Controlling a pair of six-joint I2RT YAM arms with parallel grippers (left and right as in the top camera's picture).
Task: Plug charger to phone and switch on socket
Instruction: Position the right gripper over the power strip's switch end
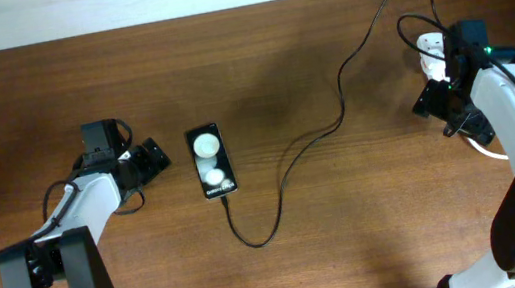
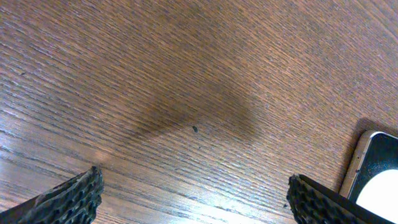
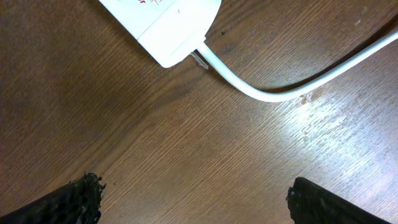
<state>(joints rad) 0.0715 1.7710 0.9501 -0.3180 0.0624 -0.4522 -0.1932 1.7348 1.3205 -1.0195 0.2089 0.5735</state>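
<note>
Black phone (image 1: 210, 161) lies central on the worktop (image 1: 373, 249), charger (image 1: 336, 125) tip at its near end. Beside it the left gripper (image 2: 194, 200), by the socket (image 3: 169, 23) the right gripper (image 3: 194, 200); both gape empty.

1. A wooden table (image 1: 314, 257) fills nearly the whole overhead view. It is dark reddish-brown, with its grain running left to right.
2. Along its far edge lies a pale strip (image 1: 117, 4), plain and off-white (wall or floor, it cannot be told).
3. Close up, the wood shows fine ridged grain, with a small dark speck (image 2: 194, 129) beside a soft darker patch (image 2: 193, 112).
4. In the right wrist view a whitish sheen (image 3: 323, 121) lies on the glossy surface.
</note>
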